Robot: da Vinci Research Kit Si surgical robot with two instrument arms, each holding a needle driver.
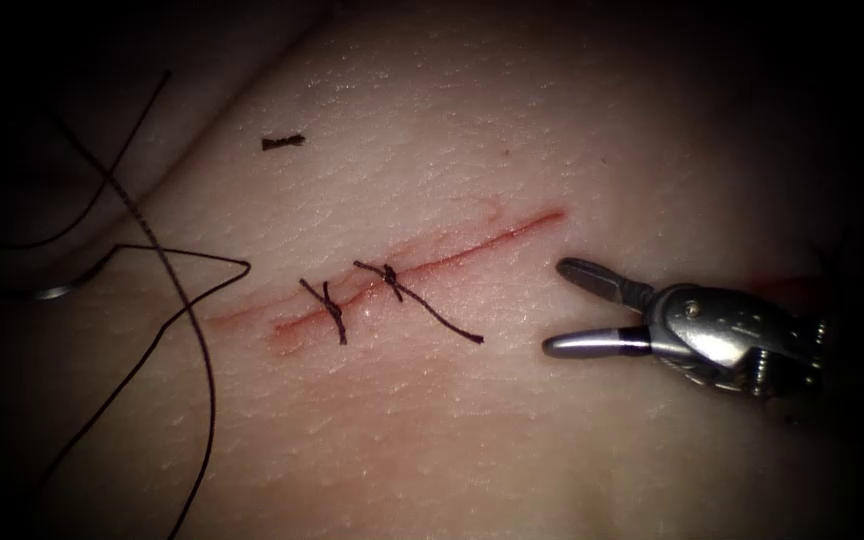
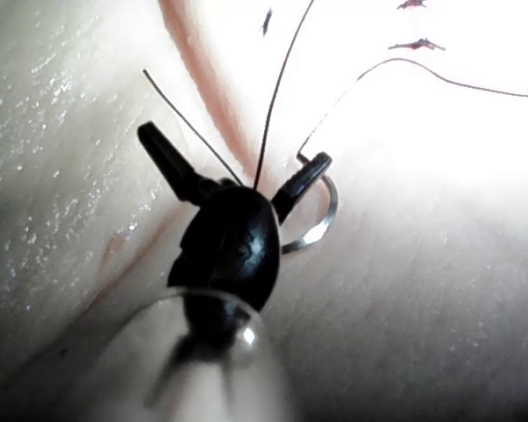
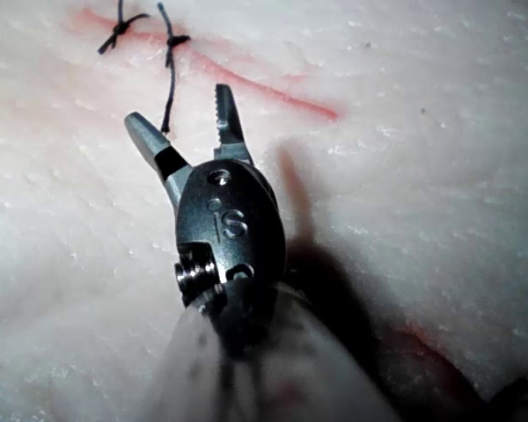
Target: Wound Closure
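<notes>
Far left of the endoscope view: needle (image 1: 57, 291) lying on the tissue (image 1: 572, 430), well left of the cut (image 1: 422, 268), not in the tissue so far as can be seen. Loose thread (image 1: 167, 262) loops over that area and trails off toward the lower edge.

Left wrist view: left tool (image 2: 238, 163) with jaws spread wide, holding nothing. One jaw tip sits at or just beside the needle's curve (image 2: 321, 224); thread (image 2: 277, 97) runs up between the jaws without being gripped.

Mid-field: two knotted stitches (image 1: 327, 308) (image 1: 392, 282) cross the left part of the cut, tails lying free. Right part of the cut unstitched, with red fluid (image 1: 287, 335) along the line. Cut end of thread (image 1: 282, 142) lies apart, above the cut.

Right: right tool (image 1: 574, 305), jaws wide, empty, just right of the cut's end.

Judgement: any grasp on the needle should take the body of the curve squarely, not the tip. The loose thread loops are the snag risk around the left tool; stitch tails lie near the right tool's reach.
</notes>
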